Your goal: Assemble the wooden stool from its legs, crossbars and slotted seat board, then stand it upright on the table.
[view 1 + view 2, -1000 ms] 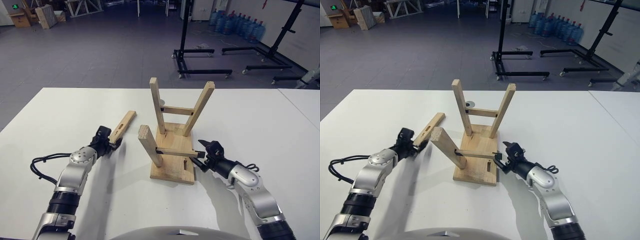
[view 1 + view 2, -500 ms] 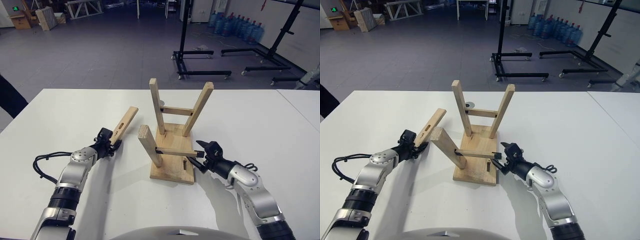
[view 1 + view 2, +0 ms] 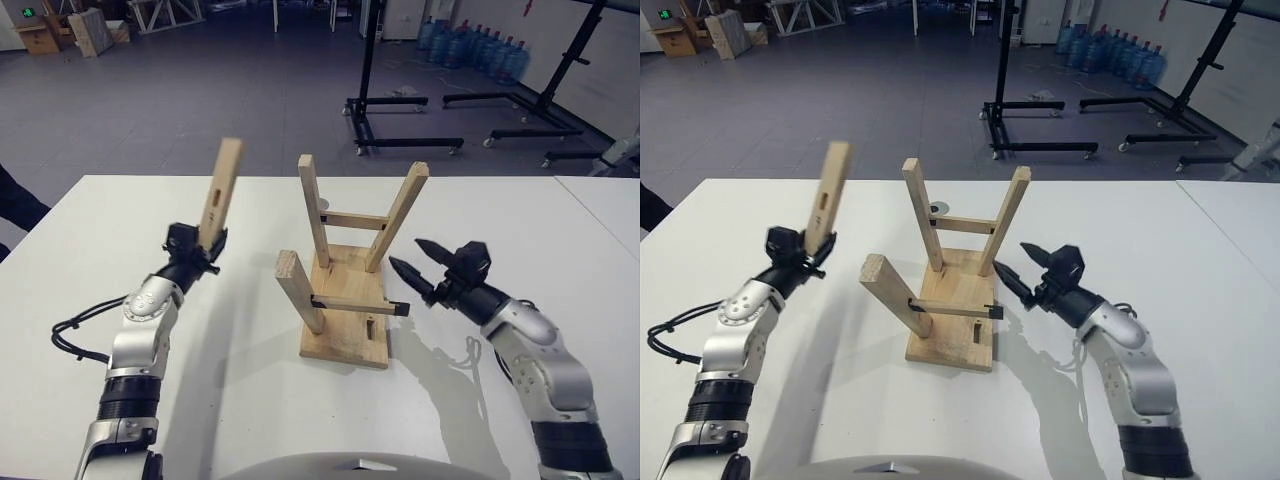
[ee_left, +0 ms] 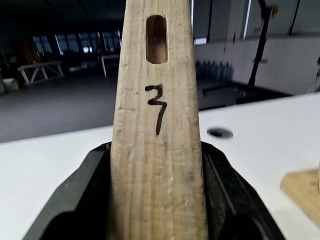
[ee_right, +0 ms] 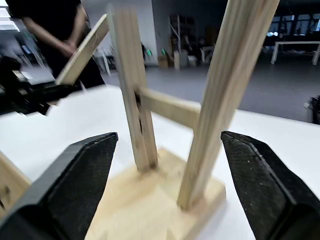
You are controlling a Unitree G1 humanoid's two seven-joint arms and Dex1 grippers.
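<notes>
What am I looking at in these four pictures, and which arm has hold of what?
This is a humanoid robot with two arms, each ending in a two-finger gripper. The two wide pictures come from cameras in its head, looking down over a white table. The two close pictures come from a camera on each wrist.

On the table lies the seat board with legs standing up in it. Two far legs are joined by a crossbar. A near leg has a second crossbar sticking out sideways.

The left gripper is shut on the fourth leg, held up off the table. The right gripper is open and empty, hovering just right of the stool.
</notes>
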